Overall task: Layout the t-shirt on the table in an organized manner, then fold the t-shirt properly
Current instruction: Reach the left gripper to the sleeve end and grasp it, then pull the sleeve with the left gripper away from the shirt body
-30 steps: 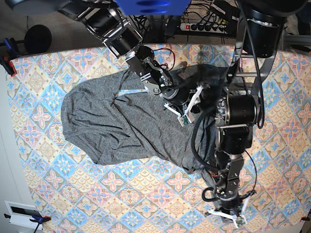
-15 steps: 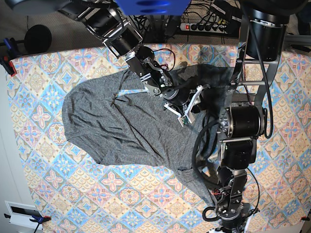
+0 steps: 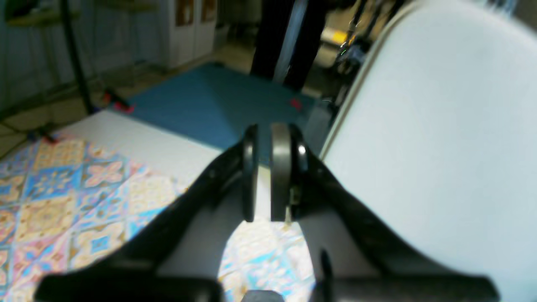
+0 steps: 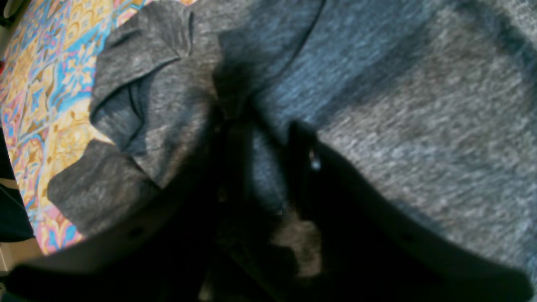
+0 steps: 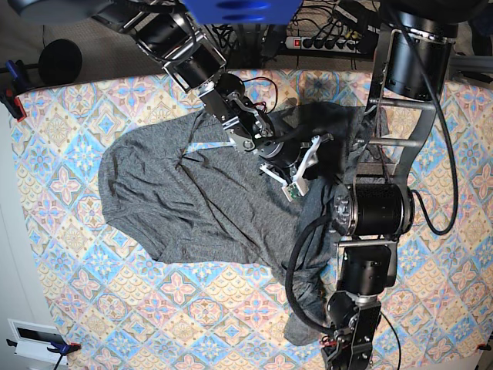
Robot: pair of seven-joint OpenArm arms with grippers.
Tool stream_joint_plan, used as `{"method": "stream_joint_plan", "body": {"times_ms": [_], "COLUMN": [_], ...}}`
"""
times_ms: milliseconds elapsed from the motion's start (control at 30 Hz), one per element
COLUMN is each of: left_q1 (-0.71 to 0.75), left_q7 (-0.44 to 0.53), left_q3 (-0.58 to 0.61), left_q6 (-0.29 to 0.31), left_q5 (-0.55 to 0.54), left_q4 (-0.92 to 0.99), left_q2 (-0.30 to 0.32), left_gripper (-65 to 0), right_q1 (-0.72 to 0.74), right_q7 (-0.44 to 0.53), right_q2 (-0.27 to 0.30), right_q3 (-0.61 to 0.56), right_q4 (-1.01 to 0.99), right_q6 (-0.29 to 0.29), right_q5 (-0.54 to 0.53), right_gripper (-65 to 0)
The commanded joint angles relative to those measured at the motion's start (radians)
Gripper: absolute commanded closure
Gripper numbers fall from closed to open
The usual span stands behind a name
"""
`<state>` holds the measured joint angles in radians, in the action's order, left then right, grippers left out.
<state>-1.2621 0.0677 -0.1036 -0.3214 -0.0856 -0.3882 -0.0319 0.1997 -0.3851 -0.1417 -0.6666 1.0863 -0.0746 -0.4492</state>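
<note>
We see our right fingers [image 4: 268, 159] partly open above the heather dark-grey knit shirt [image 5: 192, 200] over the diamond-tiled tabletop [image 5: 69, 285]; our left fingers [image 3: 264, 176] stand barely parted, gripping nothing.

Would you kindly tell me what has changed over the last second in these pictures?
The left arm drew back toward the near edge of the table, dragging a corner of the t-shirt out into a long tail. The left gripper has left the base view; its jaws stand a slit apart, no cloth between. The right gripper and the shirt's body stayed put.
</note>
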Motion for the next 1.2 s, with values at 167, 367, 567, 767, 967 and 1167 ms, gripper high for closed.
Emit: {"method": "stream_joint_plan", "body": {"times_ms": [167, 367, 567, 767, 967, 1167], "left_q1": [0.037, 0.241, 0.321, 0.321, 0.335, 0.376], "left_q7": [-0.053, -0.314, -0.435, -0.463, -0.424, -0.312], "left_q3": [0.011, 0.046, 0.041, 0.040, 0.040, 0.041], "left_q6": [0.012, 0.014, 0.014, 0.008, 0.008, 0.008], "left_q5": [0.017, -0.036, -0.113, -0.136, -0.131, -0.131], "left_q4": [-0.010, -0.016, -0.016, -0.042, -0.111, -0.107], "left_q2": [-0.055, -0.105, -0.104, -0.070, -0.012, 0.014], "left_gripper": [-6.5, -23.5, -40.5, -38.4, -32.0, -27.3], "right_q1": [0.013, 0.013, 0.013, 0.011, 0.011, 0.011], "right_q7": [-0.007, -0.007, -0.007, -0.007, -0.007, -0.007], "right_q2": [-0.011, -0.011, -0.011, -0.011, -0.011, -0.011], "right_q3": [0.000, 0.000, 0.000, 0.000, -0.002, -0.002], "right_q4": [0.007, 0.007, 0.007, 0.013, 0.013, 0.015], "right_q6": [-0.008, -0.008, -0.008, -0.008, -0.008, -0.008], "right_q5": [-0.004, -0.004, -0.004, -0.004, -0.004, -0.004], "right_gripper": [-16.0, -16.0, -16.0, -16.0, -16.0, -16.0]}}
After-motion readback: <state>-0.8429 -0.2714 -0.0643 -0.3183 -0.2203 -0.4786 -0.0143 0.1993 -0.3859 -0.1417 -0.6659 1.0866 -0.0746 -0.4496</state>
